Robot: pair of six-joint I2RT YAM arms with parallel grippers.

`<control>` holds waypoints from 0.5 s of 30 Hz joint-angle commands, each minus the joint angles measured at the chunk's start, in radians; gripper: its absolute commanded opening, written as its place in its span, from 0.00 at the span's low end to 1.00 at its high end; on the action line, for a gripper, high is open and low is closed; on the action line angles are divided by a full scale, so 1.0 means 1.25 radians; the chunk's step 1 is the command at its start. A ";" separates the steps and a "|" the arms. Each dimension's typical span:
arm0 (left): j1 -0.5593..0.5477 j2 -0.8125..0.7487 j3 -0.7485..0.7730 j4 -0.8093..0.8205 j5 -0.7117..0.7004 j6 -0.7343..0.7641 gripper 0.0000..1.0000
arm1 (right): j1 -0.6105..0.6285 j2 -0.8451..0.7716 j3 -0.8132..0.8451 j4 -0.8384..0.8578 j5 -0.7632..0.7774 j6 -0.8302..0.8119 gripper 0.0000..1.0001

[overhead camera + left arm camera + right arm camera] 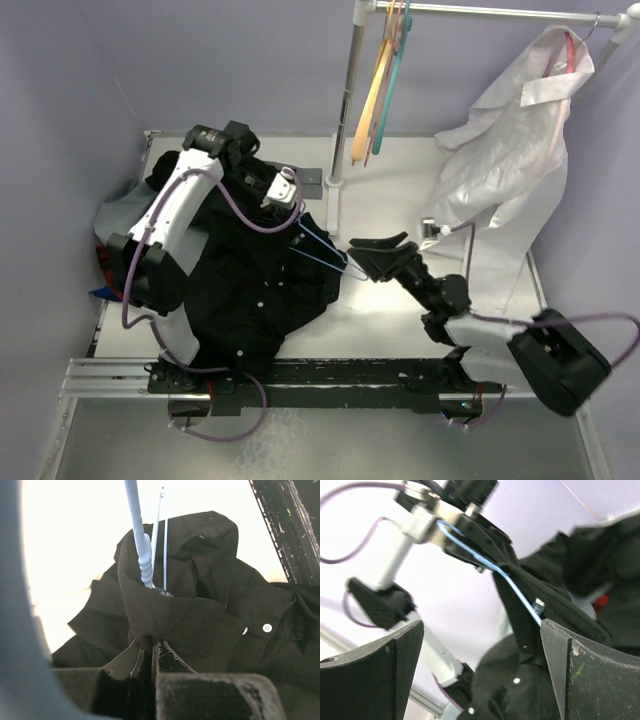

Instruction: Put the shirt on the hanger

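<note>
The black shirt [250,290] lies bunched on the left half of the table, white buttons showing. The light-blue hanger [325,252] is pushed into it, one thin end sticking out to the right. My left gripper [283,192] is shut on a fold of the shirt [170,615] near the collar, right beside the hanger's neck [144,560]. My right gripper [370,256] is open and empty, just right of the hanger's exposed end. In the right wrist view the hanger [515,587] runs from the left gripper down to my right finger [590,675], over the shirt [530,680].
A clothes rack pole [345,100] stands at the back centre with orange and teal hangers [382,85]. A white garment [510,170] hangs at the back right, down to the table. Grey and plaid cloth [112,222] lies at the left edge. A metal rail [110,375] runs along the front.
</note>
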 commanded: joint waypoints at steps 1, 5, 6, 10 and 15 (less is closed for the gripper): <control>0.018 -0.104 0.052 -0.005 -0.003 -0.015 0.00 | -0.025 -0.241 -0.057 0.011 -0.033 -0.004 1.00; 0.024 -0.157 0.089 -0.005 -0.021 -0.043 0.00 | -0.026 -0.548 -0.083 -0.374 -0.007 -0.061 1.00; 0.024 -0.164 0.103 -0.005 -0.023 -0.055 0.00 | -0.026 -0.614 -0.087 -0.461 -0.001 -0.075 1.00; 0.024 -0.183 0.161 -0.004 -0.025 -0.100 0.00 | -0.026 -0.793 -0.080 -0.727 -0.005 -0.137 0.97; 0.023 -0.197 0.196 -0.004 -0.018 -0.138 0.00 | -0.025 -0.686 -0.089 -0.705 -0.047 -0.142 0.87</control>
